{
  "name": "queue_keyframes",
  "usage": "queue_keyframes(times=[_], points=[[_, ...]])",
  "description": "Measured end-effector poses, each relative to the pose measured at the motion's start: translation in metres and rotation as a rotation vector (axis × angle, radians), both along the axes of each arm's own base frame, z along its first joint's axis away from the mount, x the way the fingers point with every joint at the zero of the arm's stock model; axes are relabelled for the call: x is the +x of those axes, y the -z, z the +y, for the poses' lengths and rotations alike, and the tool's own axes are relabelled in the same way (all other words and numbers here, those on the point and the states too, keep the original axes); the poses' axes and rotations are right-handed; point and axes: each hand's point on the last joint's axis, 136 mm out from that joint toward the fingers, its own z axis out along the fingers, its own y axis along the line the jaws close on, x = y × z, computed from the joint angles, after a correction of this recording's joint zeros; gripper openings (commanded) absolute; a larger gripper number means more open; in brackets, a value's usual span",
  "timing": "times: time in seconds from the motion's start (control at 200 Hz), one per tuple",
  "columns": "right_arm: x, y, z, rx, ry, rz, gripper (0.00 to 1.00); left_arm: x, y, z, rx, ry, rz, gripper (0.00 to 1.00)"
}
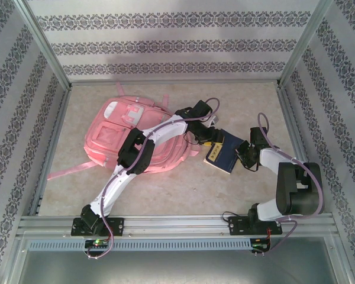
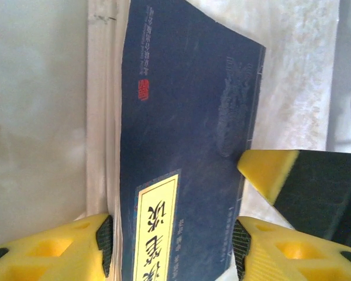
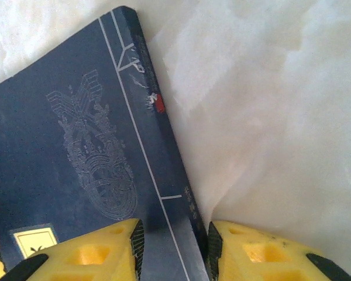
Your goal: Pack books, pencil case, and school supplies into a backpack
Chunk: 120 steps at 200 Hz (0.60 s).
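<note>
At the left gripper: jaws still closing over the navy book, not yet gripping it. One pad near the pale page edges, the other over the cover, with the pale label strip running between.

At the right gripper: jaws part-way apart, straddling the book's bound edge near a corner. One finger over the cover with its embossed emblem, the other past the edge over bare table. Probably not bearing yet, though hard to say from so close. Tip of one right finger also poking into the left wrist view, just beside the book's bound edge.

Likely handling: light, thin and soft-covered, so apt to bow or buckle when squeezed edge to edge. Matte, cloth-like cover, hence fair friction and little risk of slipping. Corners and loose page edges the parts most easily creased. Best taken through the thickness, close to the spine where stiffest, roughly at the right jaws' present place.

Farther out, from above: book between the two grippers, right of centre, just beside the right flank of the pink backpack, outside it and not yet packed. Left arm stretched across the backpack to reach it. For loading, worth keeping flat and sliding in spine first.
</note>
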Motion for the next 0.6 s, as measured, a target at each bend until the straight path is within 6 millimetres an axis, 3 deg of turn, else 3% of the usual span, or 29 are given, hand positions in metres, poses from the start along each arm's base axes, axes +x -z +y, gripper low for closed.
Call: queue_keyframes(times=[0.43, 0.6], points=[[-0.002, 0.002, -0.001, -0.003, 0.002, 0.01, 0.29, -0.004, -0.017, -0.017, -0.099, 0.008, 0.038, 0.28], [-0.001, 0.001, -0.001, -0.003, 0.002, 0.008, 0.3, -0.004, -0.018, -0.017, -0.105, 0.01, 0.042, 0.09]])
